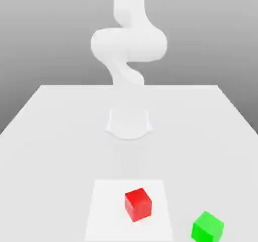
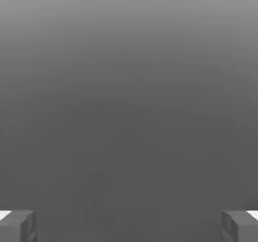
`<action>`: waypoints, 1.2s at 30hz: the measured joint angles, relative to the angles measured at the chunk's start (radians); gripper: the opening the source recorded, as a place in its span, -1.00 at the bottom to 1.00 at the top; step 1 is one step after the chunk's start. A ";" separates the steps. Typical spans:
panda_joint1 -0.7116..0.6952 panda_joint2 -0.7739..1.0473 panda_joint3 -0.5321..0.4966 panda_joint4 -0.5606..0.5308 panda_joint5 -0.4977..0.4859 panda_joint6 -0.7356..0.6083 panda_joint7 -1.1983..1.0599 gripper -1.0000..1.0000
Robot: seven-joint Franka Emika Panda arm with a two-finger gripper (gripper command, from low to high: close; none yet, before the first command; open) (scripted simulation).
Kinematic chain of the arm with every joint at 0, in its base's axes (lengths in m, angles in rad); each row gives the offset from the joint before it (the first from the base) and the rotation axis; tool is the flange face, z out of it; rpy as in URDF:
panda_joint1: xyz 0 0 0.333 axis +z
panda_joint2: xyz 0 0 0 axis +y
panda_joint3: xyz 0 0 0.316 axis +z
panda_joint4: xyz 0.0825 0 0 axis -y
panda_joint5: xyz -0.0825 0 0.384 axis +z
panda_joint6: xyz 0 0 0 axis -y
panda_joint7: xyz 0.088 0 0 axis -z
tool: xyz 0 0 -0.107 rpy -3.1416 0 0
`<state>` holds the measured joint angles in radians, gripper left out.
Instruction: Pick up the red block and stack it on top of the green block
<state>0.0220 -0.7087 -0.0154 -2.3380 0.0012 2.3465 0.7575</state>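
Flat on the table (image 1: 60,135), red block (image 1: 138,204) sits beside green block (image 1: 207,226).

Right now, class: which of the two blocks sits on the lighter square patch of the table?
The red block. It rests on the lighter patch, while the green block sits off it, toward the exterior view's right.

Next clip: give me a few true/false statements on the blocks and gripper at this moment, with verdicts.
1. The red block sits on the green block. False: both rest on the table, apart.
2. The gripper is open. True.
3. The gripper holds the red block. False: nothing lies between its fingers.
4. The green block lies toward the exterior view's right of the red one. True.
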 joint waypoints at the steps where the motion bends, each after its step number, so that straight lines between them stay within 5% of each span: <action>1: 0.009 0.039 -0.006 -0.016 0.001 0.020 -0.019 0.00; 21: 0.104 0.767 -0.054 -0.317 0.017 0.394 -0.361 0.00; 27: 0.085 0.985 -0.028 -0.302 0.047 0.569 -0.397 0.00; 28: 0.081 1.004 -0.023 -0.299 0.051 0.585 -0.400 -1.00; 36: 0.083 0.975 -0.026 -0.303 0.045 0.561 -0.396 -1.00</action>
<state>0.1048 0.2666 -0.0411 -2.6415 0.0461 2.9072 0.3617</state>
